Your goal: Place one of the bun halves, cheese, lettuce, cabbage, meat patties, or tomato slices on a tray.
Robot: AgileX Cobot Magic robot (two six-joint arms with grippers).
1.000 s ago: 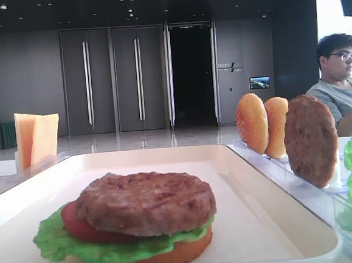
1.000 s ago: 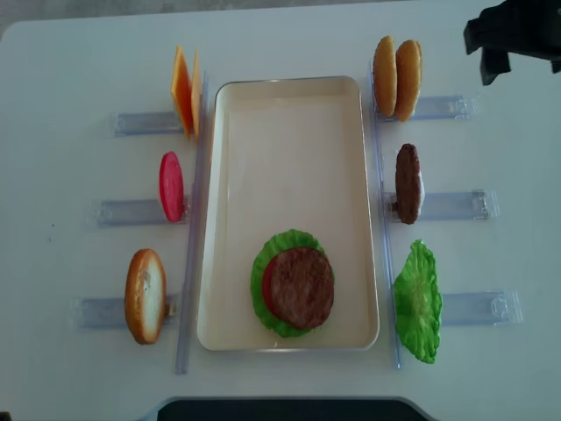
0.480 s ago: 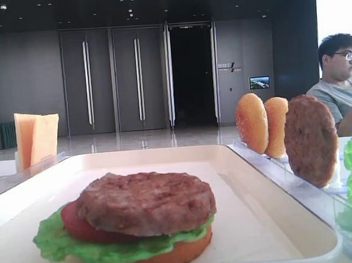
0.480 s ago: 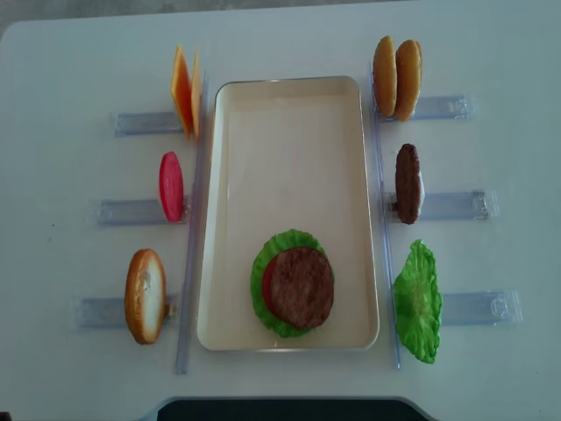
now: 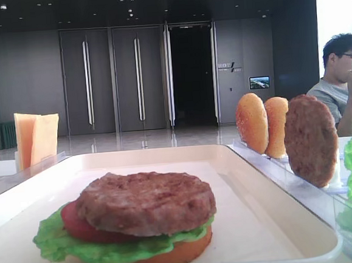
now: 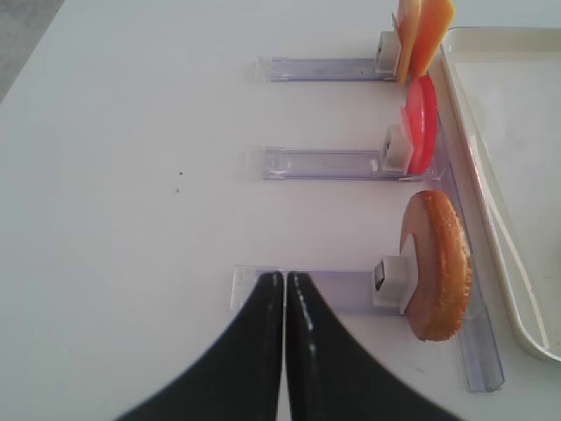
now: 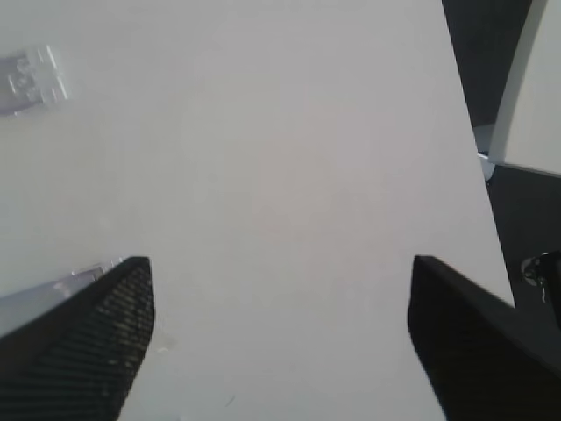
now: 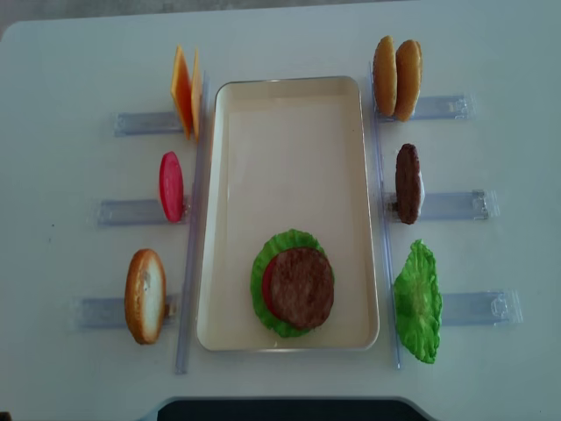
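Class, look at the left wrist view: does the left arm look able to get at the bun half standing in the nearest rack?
Probably yes. The left gripper hangs over that clear rack, jaws shut, and bare rack separates it from the bun half. It would need to open first.

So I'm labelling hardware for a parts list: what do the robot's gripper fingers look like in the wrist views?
Only fingers show. The right gripper has two black, wedge-shaped fingers with a fine cross-hatched texture on their faces. The left gripper has two smooth, glossy black fingers tapering to narrow tips. No cables, markings or arm links are visible.
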